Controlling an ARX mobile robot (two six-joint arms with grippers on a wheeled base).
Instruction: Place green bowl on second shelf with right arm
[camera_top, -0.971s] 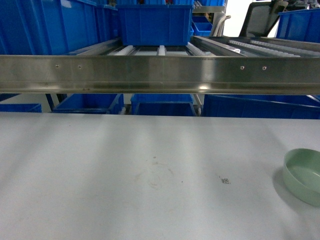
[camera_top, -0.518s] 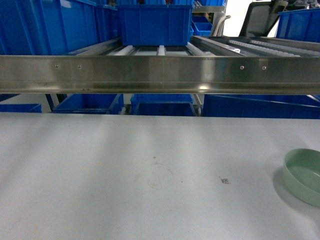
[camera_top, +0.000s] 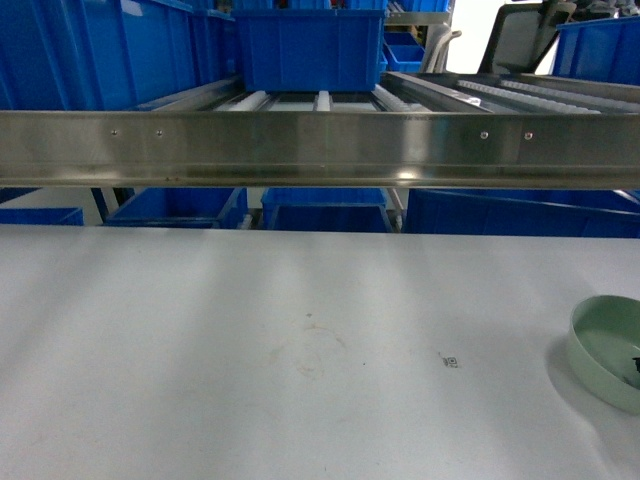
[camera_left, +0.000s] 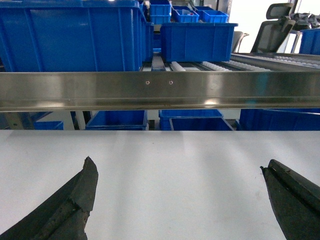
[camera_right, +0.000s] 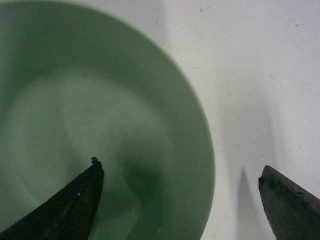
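Note:
The pale green bowl (camera_top: 606, 345) sits on the grey table (camera_top: 250, 340) at the far right edge of the head view. Seen from the right wrist, the green bowl (camera_right: 100, 110) fills the left side, and my right gripper (camera_right: 180, 167) hangs open just above it, one finger over the inside and the other over bare table, straddling the rim. Only a dark fingertip (camera_top: 636, 367) of it shows in the head view. The second shelf (camera_top: 320, 150) is the steel rail with roller tracks behind the table, carrying a blue crate (camera_top: 310, 45). My left gripper (camera_left: 178, 165) is open over bare table.
Big blue crates (camera_top: 100, 50) stand on the shelf's left, and more crates (camera_top: 320, 215) sit below the rail. An office chair (camera_top: 525, 35) is at the back right. A small printed marker (camera_top: 452, 361) lies on the table left of the bowl.
A dark fingertip of my right gripper has come into the head view at the right edge, over the bowl. The bowl has stayed put.

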